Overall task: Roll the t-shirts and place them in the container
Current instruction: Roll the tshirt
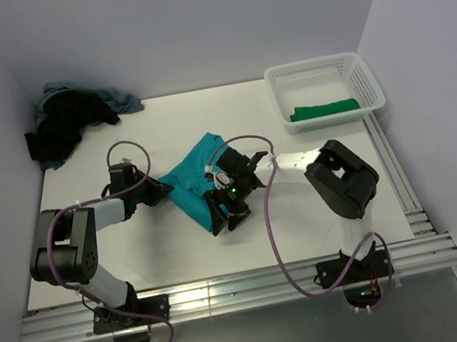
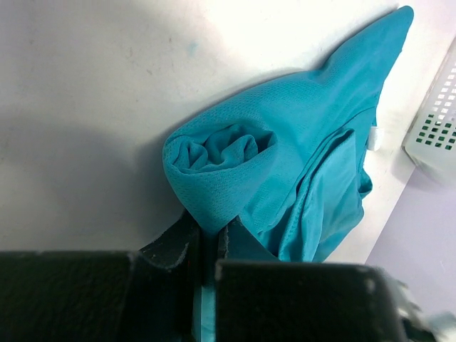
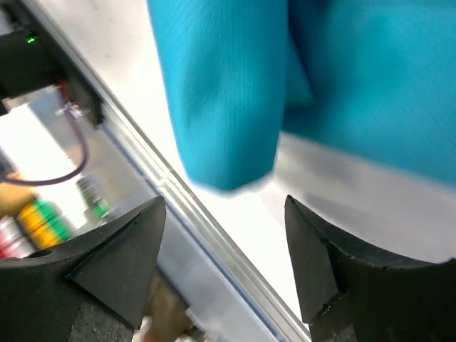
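teal t-shirt (image 2: 299, 157), edge hidden in left jaws

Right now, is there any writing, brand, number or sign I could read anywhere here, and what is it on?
No text can be read in any view.
Small white tag on the teal t-shirt: too small and blurred to tell whether it carries print.
White basket, the green t-shirt inside it, and the dark clothes pile: no lettering shows.
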